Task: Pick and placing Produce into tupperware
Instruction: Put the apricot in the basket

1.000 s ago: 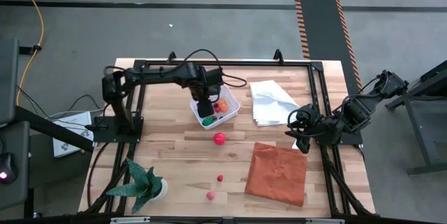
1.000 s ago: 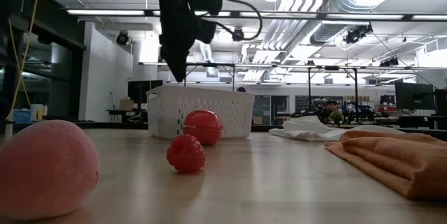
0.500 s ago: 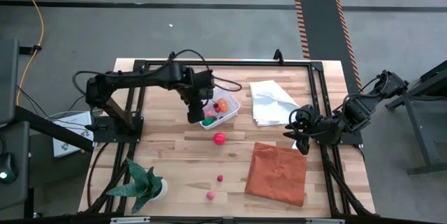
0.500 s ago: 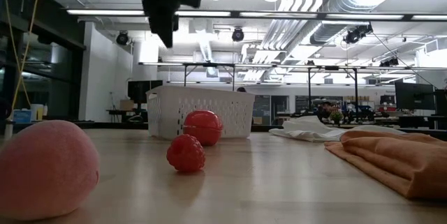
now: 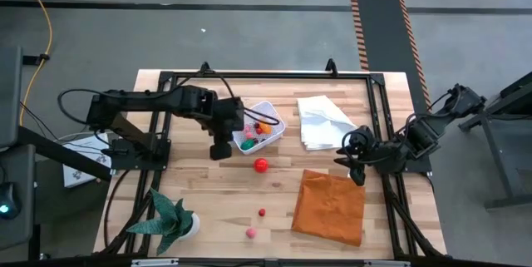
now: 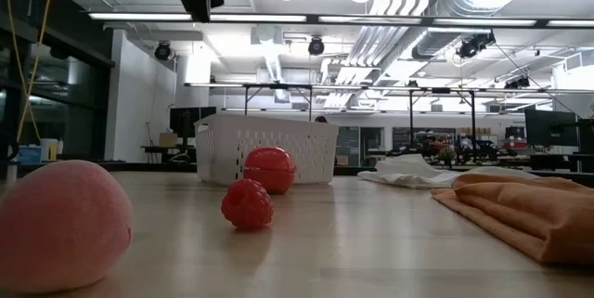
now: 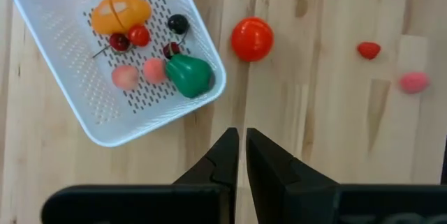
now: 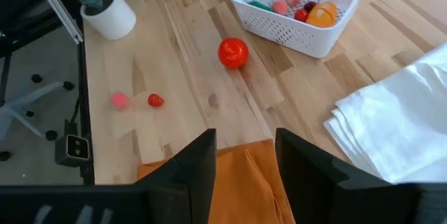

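The dark left gripper [image 5: 219, 150], jaws nearly closed and empty, has drawn back from over the white perforated plastic tub [image 5: 272, 126] and now hangs over bare wood just beside the tub's left end. The tub holds an orange piece [image 7: 120, 12], a green piece [image 7: 186, 75] and small red and pink balls. A large red ball [image 5: 261, 165], a small red berry [image 5: 262, 213] and a pink piece [image 5: 250, 233] remain on the wooden table [image 5: 208, 192]; at right, the right gripper [image 5: 357, 159] waits with jaws apart at the table's edge by the orange cloth [image 5: 330, 207].
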Robot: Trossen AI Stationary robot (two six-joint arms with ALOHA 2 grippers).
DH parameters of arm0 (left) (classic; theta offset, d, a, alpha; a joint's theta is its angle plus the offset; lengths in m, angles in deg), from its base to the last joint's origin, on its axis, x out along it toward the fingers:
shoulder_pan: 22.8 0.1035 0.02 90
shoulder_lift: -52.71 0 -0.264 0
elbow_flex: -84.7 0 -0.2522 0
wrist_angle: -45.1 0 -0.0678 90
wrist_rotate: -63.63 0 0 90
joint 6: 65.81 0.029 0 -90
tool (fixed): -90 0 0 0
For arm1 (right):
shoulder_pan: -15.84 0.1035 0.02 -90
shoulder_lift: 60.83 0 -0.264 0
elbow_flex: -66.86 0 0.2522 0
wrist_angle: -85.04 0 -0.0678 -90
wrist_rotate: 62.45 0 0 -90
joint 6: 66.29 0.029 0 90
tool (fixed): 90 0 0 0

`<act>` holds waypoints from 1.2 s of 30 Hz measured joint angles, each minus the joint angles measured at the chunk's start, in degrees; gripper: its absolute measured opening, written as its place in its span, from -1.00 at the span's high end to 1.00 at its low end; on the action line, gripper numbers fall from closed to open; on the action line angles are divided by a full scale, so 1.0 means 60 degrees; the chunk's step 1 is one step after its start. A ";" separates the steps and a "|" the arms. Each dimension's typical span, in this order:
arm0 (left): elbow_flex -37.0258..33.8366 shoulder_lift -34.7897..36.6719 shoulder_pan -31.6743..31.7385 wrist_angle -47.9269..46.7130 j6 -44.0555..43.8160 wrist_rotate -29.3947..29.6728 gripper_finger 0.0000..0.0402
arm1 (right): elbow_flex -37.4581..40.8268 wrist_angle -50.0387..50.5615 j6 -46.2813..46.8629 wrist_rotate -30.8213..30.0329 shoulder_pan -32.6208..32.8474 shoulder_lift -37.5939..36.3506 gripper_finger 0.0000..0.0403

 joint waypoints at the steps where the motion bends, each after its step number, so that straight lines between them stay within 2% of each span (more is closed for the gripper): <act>1: -0.0042 0.0071 -0.0108 0.0001 -0.0084 0.0047 0.91 | 0.0000 -0.0095 -0.0087 0.0000 0.0002 0.0087 0.32; 6: -0.1091 0.0713 -0.0654 0.0673 -0.0771 0.0199 0.91 | 0.0000 -0.0286 -0.0346 0.0055 0.0000 0.0620 0.32; 12: -0.3069 0.1649 -0.1467 0.2492 -0.2038 0.0191 0.91 | 0.0004 -0.0968 -0.0611 0.0125 -0.0017 0.1205 0.32; 16: -0.4130 0.2017 -0.1972 0.3956 -0.2828 0.0169 0.91 | 0.0004 -0.2005 -0.1016 0.0362 -0.0197 0.1625 0.32; 25: -0.5370 0.2113 -0.2703 0.6293 -0.3563 0.0159 0.91 | 0.0004 -0.3896 -0.1919 0.2356 -0.1193 0.2718 0.32; 36: -0.5479 0.2113 -0.2724 0.6587 -0.3514 -0.0565 0.91 | 0.0004 -0.5813 -0.2558 0.5050 -0.2169 0.4344 0.32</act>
